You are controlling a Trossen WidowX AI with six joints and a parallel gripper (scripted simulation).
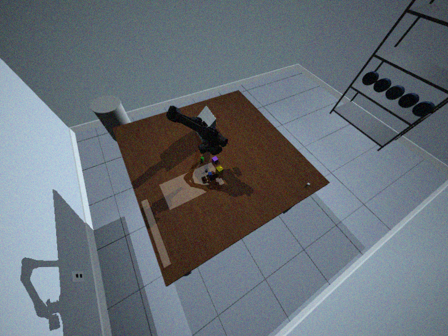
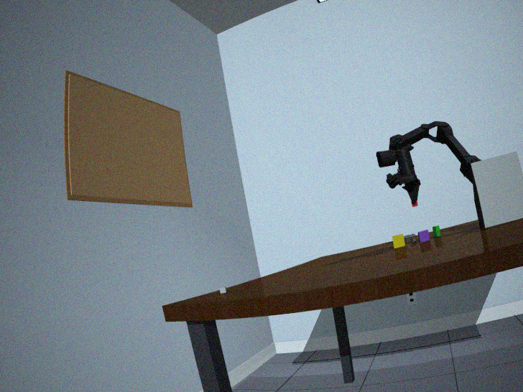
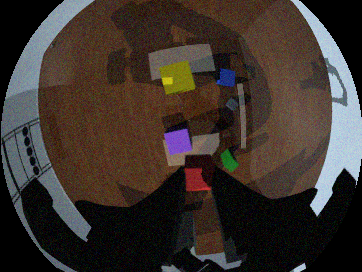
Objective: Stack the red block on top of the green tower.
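Note:
My gripper (image 2: 414,203) (image 3: 198,170) is shut on the red block (image 2: 414,204) (image 3: 197,181) and holds it high above the table. The green tower (image 1: 202,159) (image 2: 436,231) (image 3: 229,160) stands upright on the table, narrow and taller than wide. In the wrist view it is a little to the right of the held block and beyond it. In the top view the arm hides the gripper's fingertips and the red block.
A purple block (image 1: 215,159) (image 2: 423,235) (image 3: 178,141) stands near the green tower. A yellow block (image 1: 219,168) (image 2: 399,240) (image 3: 181,79) and a blue block (image 1: 210,173) (image 3: 226,77) are farther off. A small grey object (image 3: 232,104) lies near the blue block. A pale panel (image 2: 498,187) stands by the arm's base.

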